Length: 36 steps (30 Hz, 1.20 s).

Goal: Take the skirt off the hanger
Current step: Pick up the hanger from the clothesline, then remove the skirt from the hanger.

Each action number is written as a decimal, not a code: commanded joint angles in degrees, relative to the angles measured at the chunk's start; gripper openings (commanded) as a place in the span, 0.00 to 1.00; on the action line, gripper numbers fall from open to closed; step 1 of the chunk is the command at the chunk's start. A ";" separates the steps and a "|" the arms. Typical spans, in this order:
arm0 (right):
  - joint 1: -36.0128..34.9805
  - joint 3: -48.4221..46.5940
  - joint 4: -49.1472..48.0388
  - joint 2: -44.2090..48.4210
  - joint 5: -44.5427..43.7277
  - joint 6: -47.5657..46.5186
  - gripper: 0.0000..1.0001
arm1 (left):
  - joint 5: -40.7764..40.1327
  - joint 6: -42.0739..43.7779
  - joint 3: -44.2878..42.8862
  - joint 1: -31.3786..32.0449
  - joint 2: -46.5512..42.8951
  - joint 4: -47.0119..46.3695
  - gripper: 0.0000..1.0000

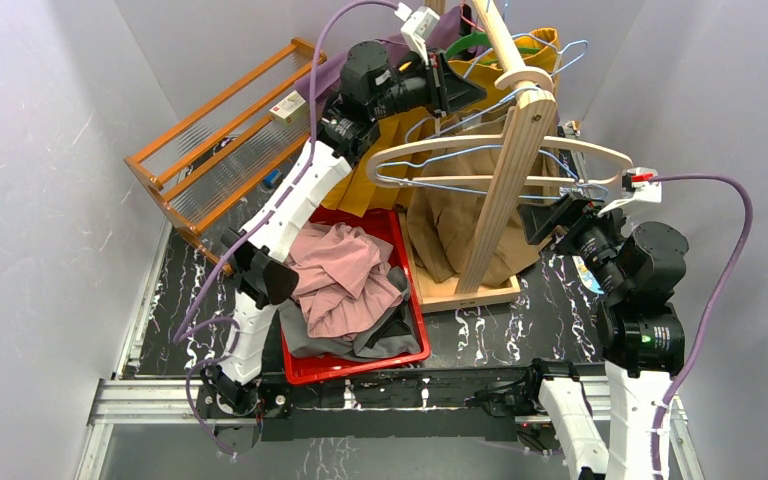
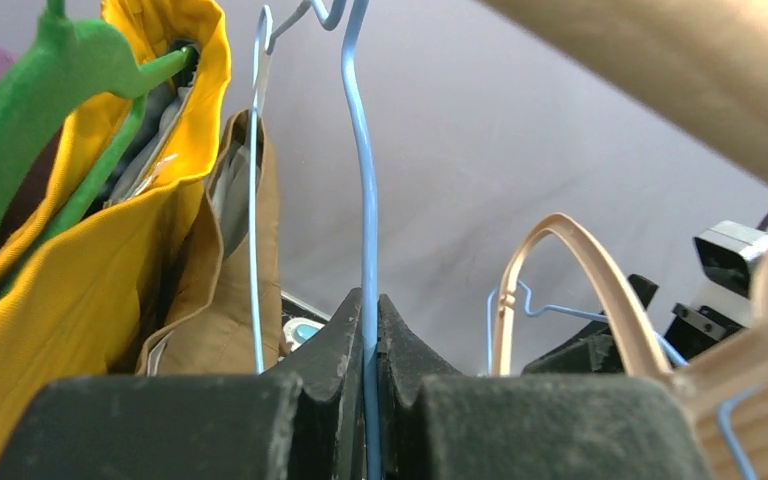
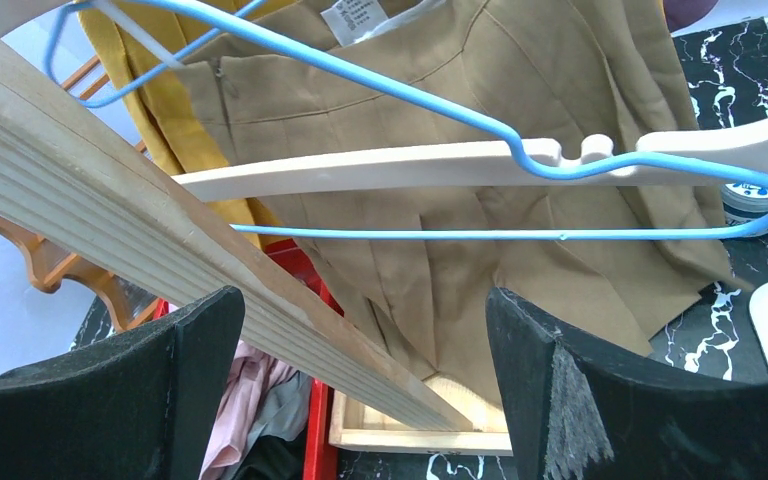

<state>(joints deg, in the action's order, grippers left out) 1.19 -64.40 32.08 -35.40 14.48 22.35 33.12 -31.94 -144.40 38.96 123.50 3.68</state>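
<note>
**Left tool pinched on a wire hanger, right tool spread wide by the skirt**

My left tool (image 2: 370,335) is clamped tight on the neck of a thin light-blue wire hanger (image 2: 365,200). The wire runs straight up between the two black pads. Just left of it in that wrist view, a yellow fabric garment (image 2: 80,270) hangs by a green plastic hanger (image 2: 20,110).

My right tool (image 3: 360,385) stands fully spread and holds nothing. The slanted pale wooden post (image 3: 110,190) of the clothes rack crosses in front of its fingers (image 3: 110,400). Beyond them hangs the tan skirt (image 3: 480,290), waistband up, its hem down near the rack's wooden base on the black marble-patterned desk (image 1: 550,320). A cream wooden hanger (image 3: 380,170) crosses in front of the skirt. I cannot tell which hanger carries it.

Left of the rack, a red plastic bin (image 1: 360,366) holds pink and grey clothes.
</note>
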 commanded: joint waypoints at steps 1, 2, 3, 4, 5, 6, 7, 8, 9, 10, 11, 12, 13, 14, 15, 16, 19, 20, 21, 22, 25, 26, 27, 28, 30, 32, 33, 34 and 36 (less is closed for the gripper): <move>-0.18 -2.13 -2.70 -0.44 0.26 0.24 0.98 | -2.07 1.88 -4.29 3.09 1.24 -6.02 0.00; -0.22 -2.01 -2.84 -0.54 0.51 0.25 0.98 | -2.28 2.37 -4.56 3.84 2.11 -5.39 0.00; -0.22 -1.89 -2.93 -0.61 0.61 0.25 0.98 | -2.42 2.88 -4.51 4.25 3.00 -4.95 0.00; -0.22 -1.83 -2.98 -0.57 0.61 0.32 0.98 | -2.35 3.31 -4.55 4.60 3.58 -4.49 0.00; -0.22 -1.68 -2.98 -0.51 0.49 0.26 0.98 | -2.28 4.16 -4.64 4.89 4.15 -3.83 0.00; -0.22 -1.55 -2.98 -0.42 0.42 0.30 0.98 | -2.52 5.00 -4.66 5.12 4.47 -2.75 0.00; -0.22 -1.40 -2.98 -0.34 0.30 0.30 0.98 | -2.57 5.71 -4.29 5.30 4.58 -1.90 0.00; -0.22 -1.23 -2.96 -0.25 0.21 0.26 0.98 | -2.54 6.17 -3.31 5.38 4.41 -1.47 0.00; -0.22 -1.06 -2.98 -0.20 0.06 0.20 0.98 | -2.38 6.35 -2.25 5.47 4.12 -1.43 0.00; -0.22 -0.91 -3.00 -0.08 0.00 0.23 0.98 | -2.15 6.74 -2.03 5.57 3.97 -1.13 0.00; -0.22 -0.75 -3.06 0.02 -0.06 0.21 0.98 | -2.21 7.50 -2.61 5.67 3.88 -0.23 0.00; -0.22 -0.65 -3.00 0.04 -0.09 0.20 0.98 | -2.68 8.00 -3.01 5.76 3.67 0.53 0.00; -0.22 -0.56 -3.05 -0.02 -0.07 0.26 0.98 | -3.05 8.31 -2.85 5.73 3.18 0.95 0.00; -0.22 -0.61 -3.07 -0.07 0.01 0.29 0.98 | -3.45 8.84 -2.18 5.77 2.58 1.64 0.00; -0.18 -0.63 -3.14 -0.10 0.14 0.26 0.98 | -3.72 9.45 -1.18 5.71 1.81 2.14 0.00; -0.22 -0.64 -3.22 -0.11 0.12 0.22 0.98 | -3.72 9.97 0.53 5.76 0.84 2.67 0.00; -0.22 -1.24 -2.97 -0.12 -0.37 0.08 0.98 | -2.27 12.98 7.01 5.78 -3.24 4.95 0.00; -0.22 -1.46 -2.52 -0.07 -0.60 -0.24 0.98 | -1.87 14.25 9.46 5.77 -4.71 5.92 0.00; -0.22 -1.47 -1.94 0.09 -1.00 -0.55 0.98 | -1.94 15.45 11.75 5.71 -6.06 7.09 0.00; -0.22 -1.09 -1.28 0.45 -1.56 -0.75 0.98 | -1.66 16.27 13.57 5.53 -7.24 7.99 0.00; -0.22 1.67 -0.50 1.87 -1.99 -0.97 0.98 | 1.44 15.77 19.55 4.36 -10.84 7.52 0.00; -0.22 2.43 -0.18 2.08 -1.54 -0.80 0.98 | 2.57 14.84 22.80 3.90 -12.11 6.20 0.00; -0.27 2.98 0.39 2.23 -1.27 -0.55 0.98 | 3.34 14.04 25.08 3.52 -13.16 5.08 0.00; -0.23 3.35 1.32 2.37 -1.26 -0.41 0.98 | 3.39 13.56 26.95 3.23 -14.22 4.18 0.00; -0.31 3.95 3.14 3.11 -1.79 -0.35 0.98 | 3.62 13.25 30.32 2.79 -15.85 3.29 0.00; -0.47 4.59 4.51 3.75 -2.71 0.38 0.97 | 3.74 12.76 33.46 2.48 -17.34 1.97 0.00; -0.49 4.89 4.86 4.02 -2.81 1.08 0.95 | 3.94 12.21 34.98 2.19 -17.89 1.03 0.00; -0.49 5.50 4.86 4.22 -2.67 1.94 0.92 | 4.52 11.43 36.27 1.91 -18.27 0.20 0.00; -0.49 7.53 3.80 4.37 -2.32 4.41 0.88 | 6.14 9.28 38.37 1.15 -18.42 -1.55 0.00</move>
<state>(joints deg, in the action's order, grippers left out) 0.99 -58.94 37.08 -32.12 12.69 22.96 35.05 -19.31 -108.86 41.45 109.97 8.34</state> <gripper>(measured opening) 0.903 0.018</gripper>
